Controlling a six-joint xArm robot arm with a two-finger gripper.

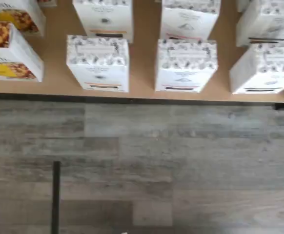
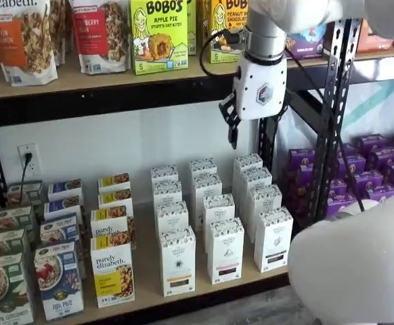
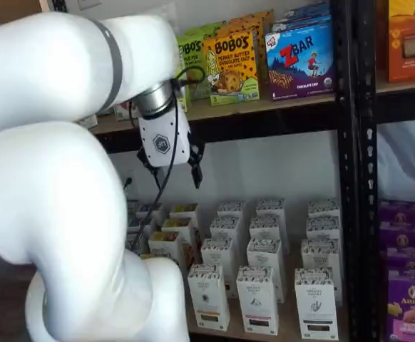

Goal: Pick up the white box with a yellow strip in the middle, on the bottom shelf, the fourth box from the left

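The white box stands at the front of the bottom shelf, right of the purely elizabeth box, with like cartons in a row behind it. It is also in a shelf view, and the wrist view shows the white box from above, an orange-yellow band low on its front. My gripper hangs well above the white cartons, just below the upper shelf. In a shelf view my gripper is open, its black fingers wide apart, and holds nothing.
Two more rows of white cartons stand to the right of the white box. Purple boxes fill the neighbouring bay past a black upright. Bobo's boxes line the upper shelf. My white arm fills the near side. Grey plank floor lies before the rail.
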